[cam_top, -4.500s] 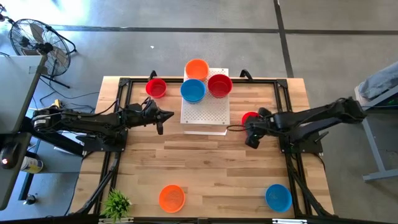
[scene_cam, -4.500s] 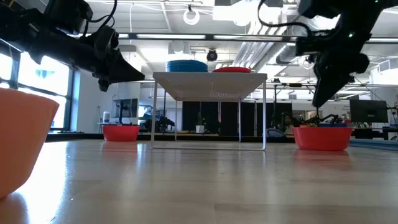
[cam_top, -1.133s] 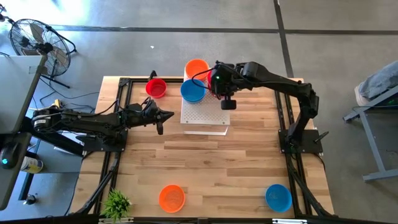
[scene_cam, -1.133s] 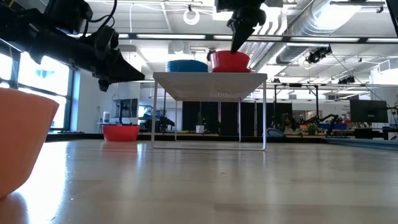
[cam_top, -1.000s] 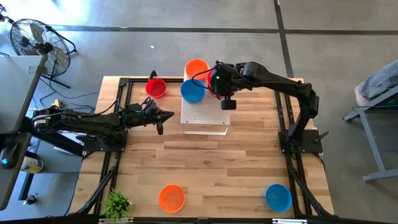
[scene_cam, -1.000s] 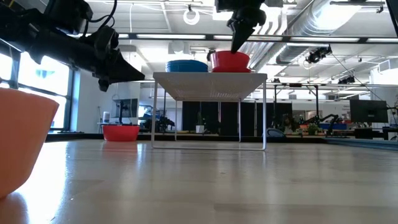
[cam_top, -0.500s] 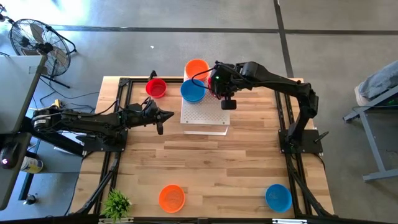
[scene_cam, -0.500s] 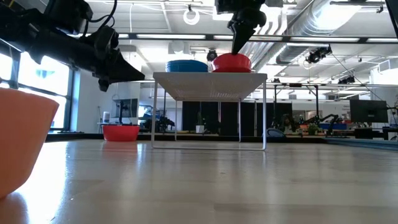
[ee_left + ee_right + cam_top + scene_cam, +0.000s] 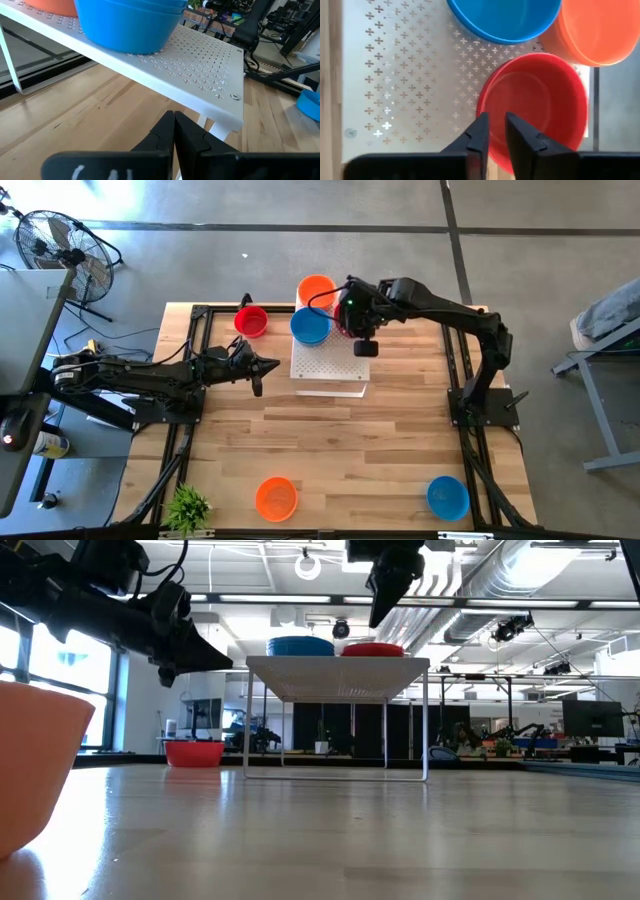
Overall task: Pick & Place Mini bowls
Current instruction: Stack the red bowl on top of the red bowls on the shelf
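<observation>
Up on the white perforated board (image 9: 328, 365), the right gripper (image 9: 494, 131) hangs just above the red mini bowl (image 9: 535, 107), fingers parted slightly and holding nothing. That bowl rests beside the blue bowl (image 9: 310, 326) and orange bowl (image 9: 316, 288): placing looks finished. Next calls for lifting clear. The left gripper (image 9: 174, 131), pressed together, waits beside the board.

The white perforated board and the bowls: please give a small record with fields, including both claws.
board: white perforated metal board, raised on legs
on board: glossy blue plastic bowl, orange plastic bowl, red plastic bowl
on table: small red bowl, orange bowl, blue bowl
right claw: slightly open above the red bowl's rim, holding nothing
left claw: shut, beside the board
</observation>
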Robot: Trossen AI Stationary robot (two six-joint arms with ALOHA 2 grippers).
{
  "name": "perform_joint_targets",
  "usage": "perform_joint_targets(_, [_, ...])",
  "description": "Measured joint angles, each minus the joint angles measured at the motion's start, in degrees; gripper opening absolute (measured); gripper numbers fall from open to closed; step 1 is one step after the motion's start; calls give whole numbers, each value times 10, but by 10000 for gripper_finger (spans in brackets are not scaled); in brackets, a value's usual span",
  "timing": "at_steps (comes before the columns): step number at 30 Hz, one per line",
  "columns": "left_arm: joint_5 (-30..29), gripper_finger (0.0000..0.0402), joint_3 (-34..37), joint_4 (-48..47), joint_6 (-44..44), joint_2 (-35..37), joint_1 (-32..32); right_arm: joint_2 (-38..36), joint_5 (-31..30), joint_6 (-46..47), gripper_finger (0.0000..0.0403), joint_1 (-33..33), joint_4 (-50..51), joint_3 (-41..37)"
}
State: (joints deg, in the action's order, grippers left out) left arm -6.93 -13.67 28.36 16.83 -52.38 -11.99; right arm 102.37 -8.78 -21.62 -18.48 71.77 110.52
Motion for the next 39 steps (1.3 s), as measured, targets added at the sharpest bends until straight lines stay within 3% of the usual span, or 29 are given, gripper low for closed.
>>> perform_joint_targets(5, [0, 3, 0, 0, 0, 0, 0, 0, 4, -7, 5, 0, -2, 0])
perform_joint_targets(13, [0, 3, 0, 0, 0, 0, 0, -12, 9, 3, 11, 20, -32, -1])
perform_joint_targets(16, [0, 3, 0, 0, 0, 0, 0, -31, 22, 3, 2, 29, -96, -40])
perform_joint_targets(27, [0, 3, 0, 1, 0, 0, 0, -205, 150, 32, 2, 66, -495, -402])
perform_joint_targets(39, [0, 3, 0, 0, 0, 0, 0, -441, 158, 129, 1, 143, -774, -744])
